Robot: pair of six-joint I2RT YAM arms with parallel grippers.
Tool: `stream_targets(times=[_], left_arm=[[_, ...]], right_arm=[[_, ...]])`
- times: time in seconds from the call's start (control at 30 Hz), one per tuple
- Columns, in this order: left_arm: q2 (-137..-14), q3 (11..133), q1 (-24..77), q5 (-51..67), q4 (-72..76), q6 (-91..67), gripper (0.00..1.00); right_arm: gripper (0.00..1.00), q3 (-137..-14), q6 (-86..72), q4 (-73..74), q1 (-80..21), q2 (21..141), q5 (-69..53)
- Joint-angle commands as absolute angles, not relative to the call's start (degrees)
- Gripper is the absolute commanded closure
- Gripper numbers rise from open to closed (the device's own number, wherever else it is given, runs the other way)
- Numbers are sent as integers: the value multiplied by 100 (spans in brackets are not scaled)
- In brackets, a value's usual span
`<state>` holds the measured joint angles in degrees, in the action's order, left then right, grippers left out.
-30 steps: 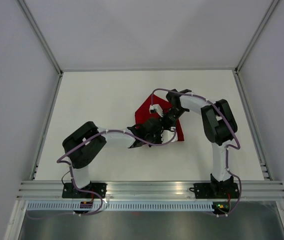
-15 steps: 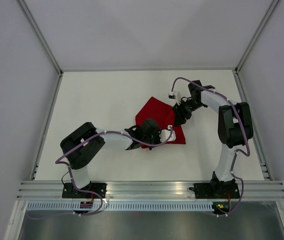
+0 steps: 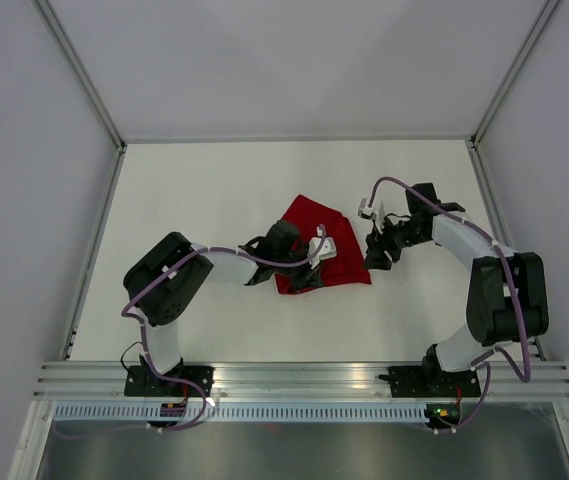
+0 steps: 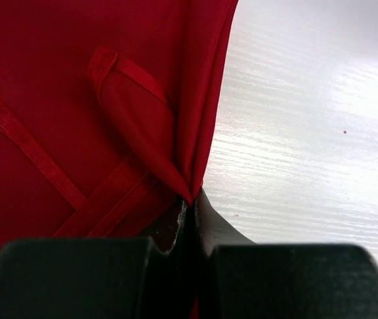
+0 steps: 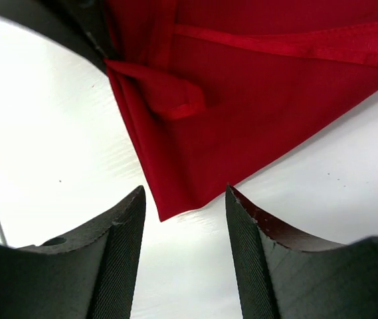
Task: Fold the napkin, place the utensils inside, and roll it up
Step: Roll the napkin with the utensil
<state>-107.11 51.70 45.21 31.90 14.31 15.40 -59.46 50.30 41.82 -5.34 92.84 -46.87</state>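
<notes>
The white worktop (image 3: 214, 200) carries one loose item, the red napkin (image 3: 349, 268). It lies a little right of centre, between the two arms, as a rumpled, partly folded shape rather than a flat square. No utensils show in any view, so I cannot tell where they are.

The left claw (image 4: 189, 209) is closed tight on the napkin. Its tips pinch a gathered point of cloth at the near left part, and the fabric fans up and away from that pinch in soft pleats. The right claw (image 5: 185, 199) is spread wide and holds nothing. It hangs just over the napkin's right-hand corner (image 5: 175, 211), which pokes out between its fingers without touching either.

The cloth looks light, limp and slick. It has a satin sheen, drapes wherever it is lifted, and has no stiffness to hold a fold by itself. I judge it will slide on the smooth worktop and could slip from a shallow grip.

The stitched hem bands (image 4: 16, 133) and the small doubled-over tab (image 5: 169, 93) are thicker. Those edges and the corners look like the safest places to take hold, gripping deep enough to catch the hem. Pulling gently against the left claw's pinch should keep the fold taut.
</notes>
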Motion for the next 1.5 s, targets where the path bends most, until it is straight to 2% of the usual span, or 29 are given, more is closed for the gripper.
stream_targets(times=[0.0,0.2,0.4,0.63,1.0,1.23,1.47], left_arm=[[-11162,5098,4342,3814,940,1020,98],[-11355,5115,4272,4043,1072,905,98],[-11338,4966,4254,4096,1274,896,98],[-11355,4843,4254,4096,1345,914,98],[-11373,4860,4245,4184,1406,940,98],[-11347,4869,4245,4254,1424,941,98],[-11268,4843,4228,4324,1406,984,98]], right_arm=[[41,-5555,5598,3393,-606,8711,-5247],[34,-4932,5563,2691,-1238,8201,-4888],[28,-4193,5423,1373,-2354,7936,-3824],[24,-4386,5511,1415,-2593,8288,-3823],[26,-4438,5660,1450,-2795,8569,-3683],[39,-4693,5923,2003,-2856,8991,-3516],[40,-4772,6003,2364,-2856,9150,-3550]])
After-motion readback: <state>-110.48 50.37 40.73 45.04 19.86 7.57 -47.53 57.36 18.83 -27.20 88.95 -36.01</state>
